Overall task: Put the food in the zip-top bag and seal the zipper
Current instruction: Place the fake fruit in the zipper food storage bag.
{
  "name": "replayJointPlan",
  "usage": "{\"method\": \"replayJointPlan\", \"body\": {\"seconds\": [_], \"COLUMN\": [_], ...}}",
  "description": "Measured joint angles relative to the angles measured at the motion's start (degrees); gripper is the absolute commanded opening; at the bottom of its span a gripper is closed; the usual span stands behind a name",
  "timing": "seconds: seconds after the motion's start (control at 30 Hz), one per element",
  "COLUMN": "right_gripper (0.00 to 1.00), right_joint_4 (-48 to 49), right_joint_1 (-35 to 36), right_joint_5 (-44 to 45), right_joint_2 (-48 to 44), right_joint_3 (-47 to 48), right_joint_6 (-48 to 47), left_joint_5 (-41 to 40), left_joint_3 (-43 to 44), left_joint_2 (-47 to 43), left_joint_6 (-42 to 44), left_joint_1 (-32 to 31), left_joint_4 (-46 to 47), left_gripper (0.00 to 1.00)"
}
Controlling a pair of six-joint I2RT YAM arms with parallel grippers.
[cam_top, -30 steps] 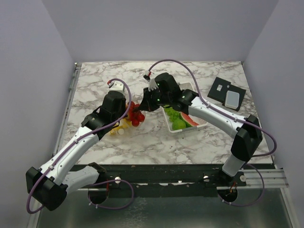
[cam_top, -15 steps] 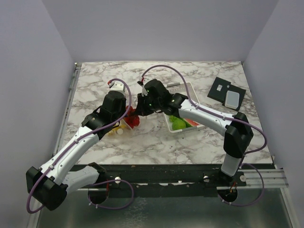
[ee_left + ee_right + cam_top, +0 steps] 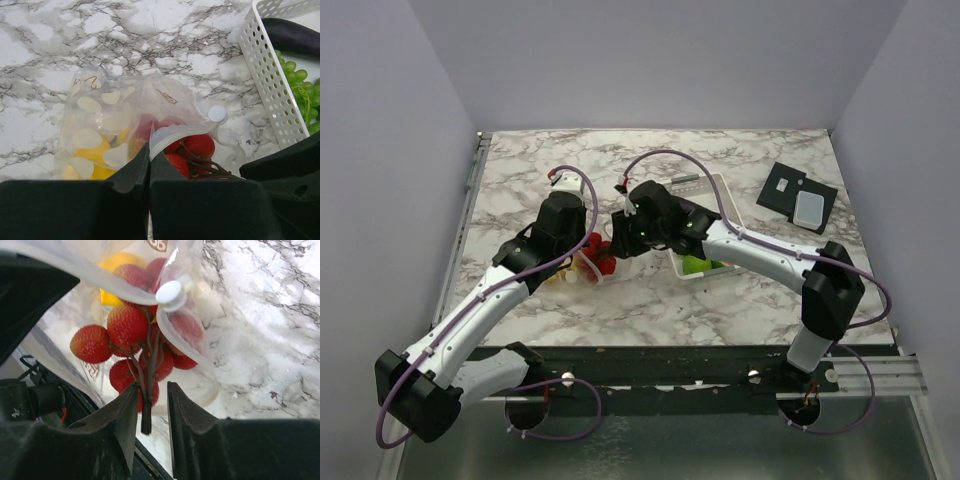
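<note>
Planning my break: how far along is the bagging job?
Done: yellow pieces lie inside the zip-top bag. In hand: the left hand pinches the bag's rim; the red cluster sits in its mouth, the right hand open around the stem. Left: green grapes and eggplant in the basket, then sealing the open mouth.

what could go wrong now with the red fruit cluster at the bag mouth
The red cluster has its stem between the parted right jaws; retreating might drag it back out. It sits at the mouth of the zip-top bag, not deep inside, so it may spill.
</note>
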Motion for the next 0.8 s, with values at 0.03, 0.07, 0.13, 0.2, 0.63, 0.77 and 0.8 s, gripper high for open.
{"method": "replayJointPlan", "body": {"seconds": [0.03,0.07,0.13,0.2,0.63,0.77,0.8], "right_gripper": [0.4,0.45,0.49,0.51,0.53,0.52,0.52], "right_joint_4": [-0.02,0.02,0.17,0.68,2.62,3.02,3.06], "right_joint_1": [0.02,0.02,0.02,0.04,0.28,0.28,0.28], "right_joint_5": [0.04,0.11,0.37,0.57,9.94,12.02,12.24], "right_joint_2": [-0.68,-1.31,-2.58,-4.04,-12.76,-12.9,-12.87], "right_joint_3": [-0.72,-1.27,-1.95,-2.62,-11.39,-15.3,-15.96], "right_joint_6": [-0.02,-0.02,0.04,0.04,3.78,6.27,6.71], "left_joint_5": [0.0,0.0,0.0,0.0,0.0,0.0,0.0], "left_joint_3": [-0.02,0.0,-0.02,-0.02,-0.02,-0.02,-0.02], "left_joint_2": [0.04,0.11,0.15,0.22,0.22,0.22,0.22], "left_joint_6": [0.0,0.0,0.0,0.0,0.0,0.0,0.0], "left_joint_1": [0.0,0.0,0.0,0.0,0.0,0.0,0.0], "left_joint_4": [-0.02,0.0,-0.02,-0.02,-0.02,-0.02,-0.02], "left_gripper": [0.0,0.0,0.0,0.0,0.0,0.0,0.0]}}
